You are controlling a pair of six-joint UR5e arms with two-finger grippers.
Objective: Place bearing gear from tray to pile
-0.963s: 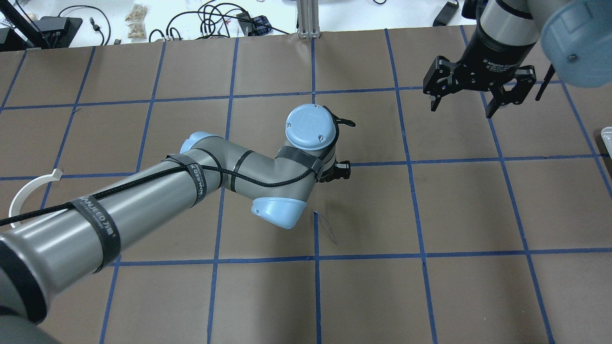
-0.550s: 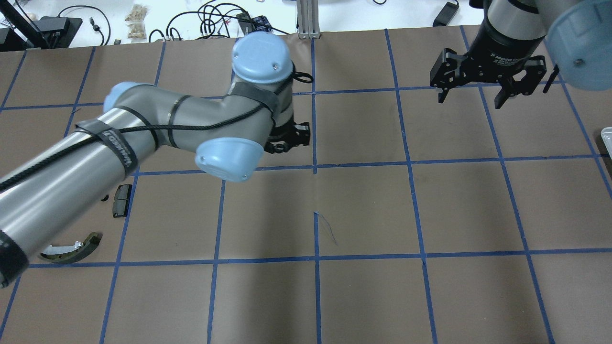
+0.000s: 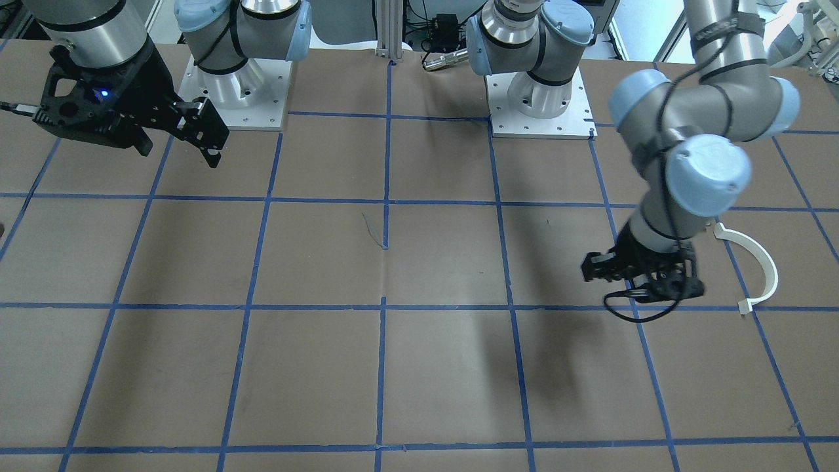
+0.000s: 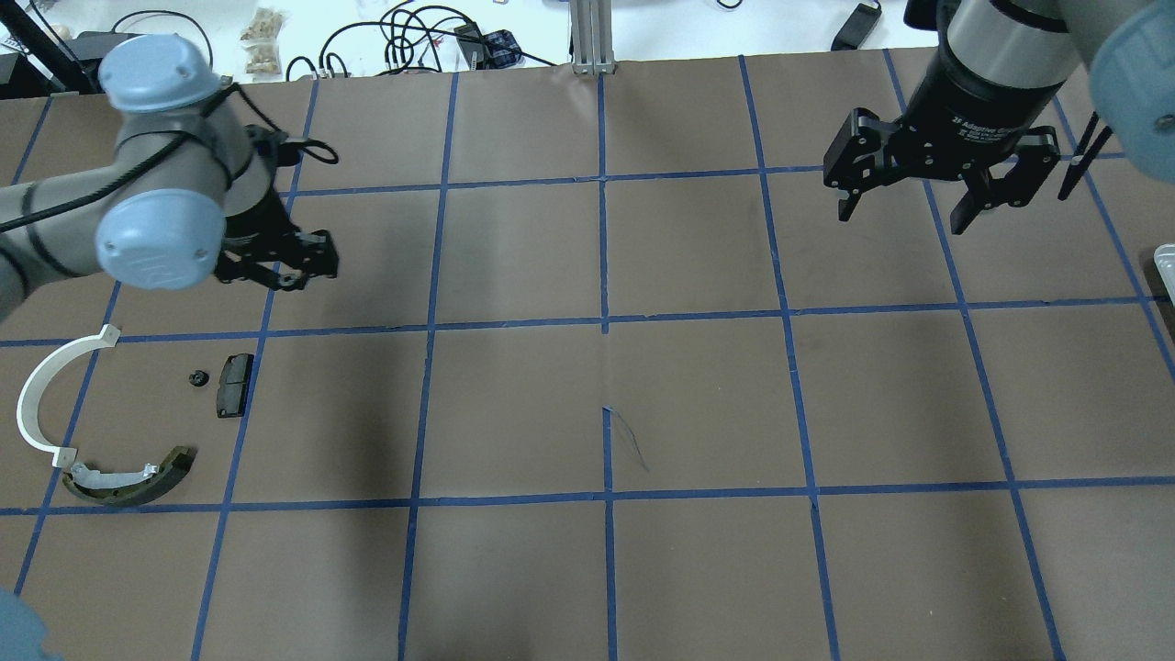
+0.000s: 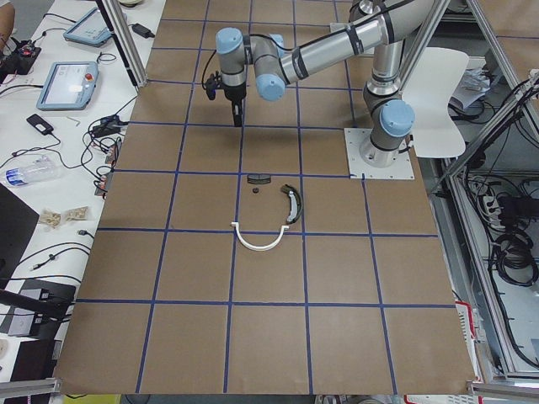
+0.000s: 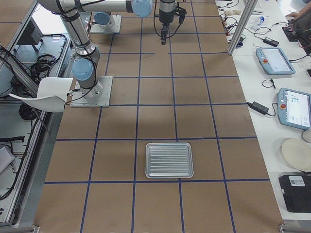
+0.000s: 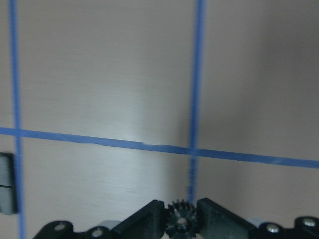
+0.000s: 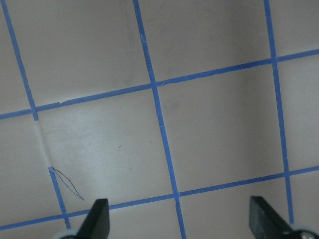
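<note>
The bearing gear (image 7: pixel 181 222), a small black toothed wheel with a round hub, sits pinched between the two flat black fingers of the left gripper (image 7: pixel 182 211), which is closed down to the gear's width; only the left wrist view shows this, since from overhead the gear can't be made out between the fingers. The gear hangs above the surface (image 4: pixel 698 395), matte brown paper crossed by glossy blue tape lines, near the pile (image 4: pixel 128 422) but apart from it, on its far side from the robot. The pile lies loose: a flat black rectangular pad (image 4: pixel 234 386), a tiny dark round piece (image 4: pixel 196 378) just beside it, a thin white half-ring band (image 4: pixel 41 395), and a dark olive curved shoe (image 4: pixel 138 479) with a white inner strip, one end touching the band's end. The right gripper (image 4: pixel 901 218) hangs high with its fingers spread wide and nothing between them; white lettering on its wrist begins "2F Adaptive", the rest too small to read. The tray (image 6: pixel 169 160), ribbed silvery metal with rounded corners, shows whole only in the exterior right view, well apart from the pile.
</note>
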